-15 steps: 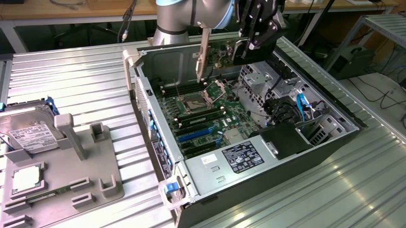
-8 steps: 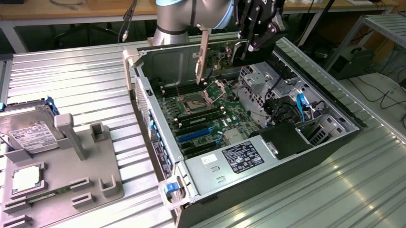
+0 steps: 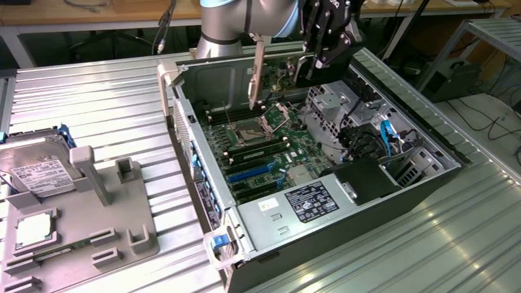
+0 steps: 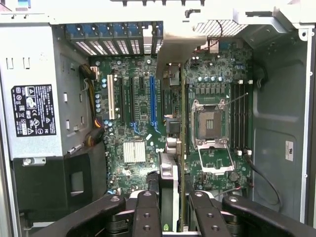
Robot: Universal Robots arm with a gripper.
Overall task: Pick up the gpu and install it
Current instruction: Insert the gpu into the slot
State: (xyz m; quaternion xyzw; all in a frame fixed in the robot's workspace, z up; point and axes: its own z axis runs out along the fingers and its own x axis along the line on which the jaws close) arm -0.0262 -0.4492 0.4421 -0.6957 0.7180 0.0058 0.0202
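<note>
Above the case (image 3: 189, 131), the gripper (image 4: 173, 210) had its fingers (image 4: 146, 213) clamped on the gpu (image 4: 170, 143), edge-down. A good seating likely needed its edge squared over the blue slot (image 4: 152, 101).

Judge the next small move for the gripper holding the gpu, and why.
Probably a small sideways shift toward the blue slot, before lowering: the gripper holds the gpu edge-on above the motherboard, and in the wrist view its edge runs beside that slot, not over it.
</note>
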